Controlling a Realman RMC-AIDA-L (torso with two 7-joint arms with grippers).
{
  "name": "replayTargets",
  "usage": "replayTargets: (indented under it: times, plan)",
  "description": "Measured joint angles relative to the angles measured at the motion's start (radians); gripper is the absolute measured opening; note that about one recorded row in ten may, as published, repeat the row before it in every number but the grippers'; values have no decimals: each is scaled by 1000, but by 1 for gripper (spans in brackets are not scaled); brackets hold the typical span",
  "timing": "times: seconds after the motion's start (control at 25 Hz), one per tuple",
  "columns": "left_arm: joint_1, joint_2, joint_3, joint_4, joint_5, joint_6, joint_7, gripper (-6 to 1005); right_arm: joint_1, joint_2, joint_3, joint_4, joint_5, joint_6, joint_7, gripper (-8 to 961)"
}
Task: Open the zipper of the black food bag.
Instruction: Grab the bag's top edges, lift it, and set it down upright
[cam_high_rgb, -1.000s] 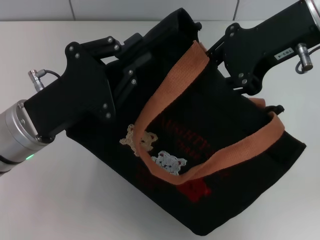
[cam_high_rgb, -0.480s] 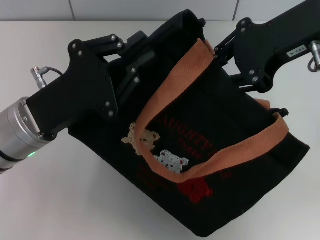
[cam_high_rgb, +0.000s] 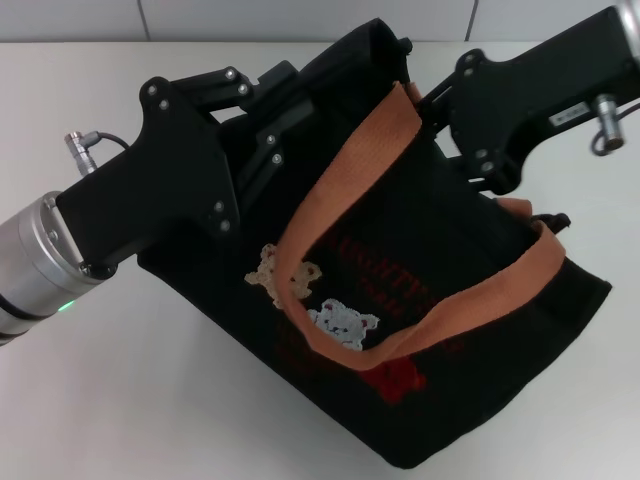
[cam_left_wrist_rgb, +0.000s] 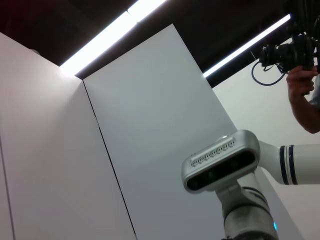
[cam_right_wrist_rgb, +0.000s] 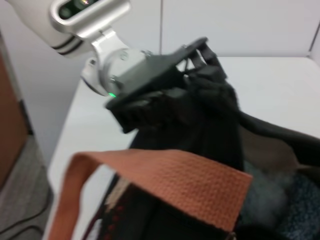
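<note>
**Q:** Head view, item by item?

**A:** Black food bag (cam_high_rgb: 420, 300): tipped on the white table (cam_high_rgb: 150, 400), centre frame out to four o'clock, front panel with bear patches facing up. My left gripper (cam_high_rgb: 262, 150): at ten o'clock, at the bag's upper corner; fingers in view, closed on the fabric. My right gripper (cam_high_rgb: 432, 100): at one o'clock, at the rim by the orange strap (cam_high_rgb: 345, 165); its fingers are hidden. The zipper is not visible here.

**Q:** Left wrist view?

**A:** Wall panels, ceiling lights, my right arm with its wrist camera. Nothing of the task.

**Q:** Right wrist view?

**A:** Left gripper (cam_right_wrist_rgb: 190, 65) against bunched black fabric at twelve o'clock; strap at six o'clock; the bag's mouth looks parted at four o'clock. Zipper pull not discernible.

**Q:** Risks?

**A:** Probably the bag dragging along instead of unzipping if the left hold slips, or my right fingers taking strap rather than pull.
</note>
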Motion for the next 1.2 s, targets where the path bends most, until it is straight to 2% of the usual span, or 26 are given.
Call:
replayTargets:
  times: [0.28,0.48,0.6,0.68,1.04,1.2]
  plan:
    - [-14,0,5,-1,0,0,0,191,-55,12,-55,1,32,140,-33,283]
    - [-18,0,5,-1,1,2,-1,191,-133,12,-64,-10,169,229,-135,271]
    - [-18,0,5,2,1,2,-2,191,-154,11,-73,-16,193,252,-168,138]
    - [-18,0,6,3,2,2,-3,191,-157,11,-83,-15,194,259,-191,50]
    - [-20,0,5,9,1,2,-9,191,-161,9,-100,-11,184,268,-215,-1]
    - [-20,0,4,6,-2,1,-5,191,-154,6,-100,-25,94,242,-192,1]
